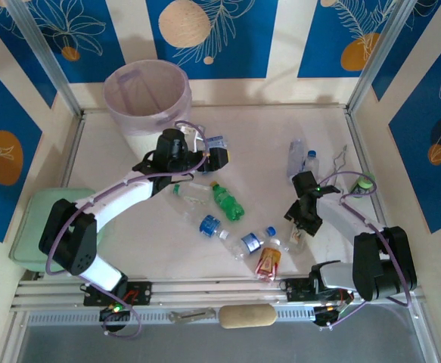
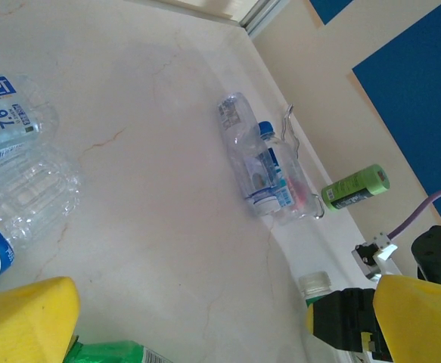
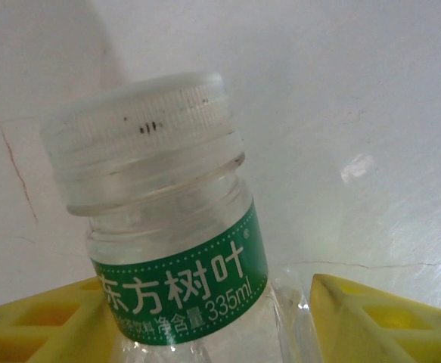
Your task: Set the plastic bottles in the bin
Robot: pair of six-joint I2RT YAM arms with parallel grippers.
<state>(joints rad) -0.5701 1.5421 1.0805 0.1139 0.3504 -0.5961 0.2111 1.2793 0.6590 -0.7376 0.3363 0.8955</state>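
My right gripper (image 1: pixel 304 218) (image 3: pixel 214 327) straddles a clear bottle (image 3: pixel 176 249) (image 1: pixel 296 239) with a white cap and a green neck label. One yellow finger (image 3: pixel 46 327) touches it and the other (image 3: pixel 379 318) sits a sliver off its crumpled wall. My left gripper (image 1: pixel 205 153) (image 2: pixel 220 333) hangs open over the table's middle, holding nothing, beside a blue-labelled bottle (image 1: pixel 215 143). Loose bottles lie around: a green one (image 1: pixel 226 200), a crumpled clear one (image 1: pixel 190 195), blue-labelled ones (image 1: pixel 209 225) (image 1: pixel 249 243), a red-orange one (image 1: pixel 268 262), and a pair (image 1: pixel 297 157) (image 2: pixel 262 162) farther right. The bin (image 1: pixel 146 94) stands at the back left.
A pale green tray (image 1: pixel 32 227) lies at the left edge. A short dark cylinder with a green top (image 1: pixel 365 183) (image 2: pixel 355 187) rests by the right wall, beside a bent wire (image 1: pixel 341 159). A tan roll (image 1: pixel 246 316) lies on the front rail.
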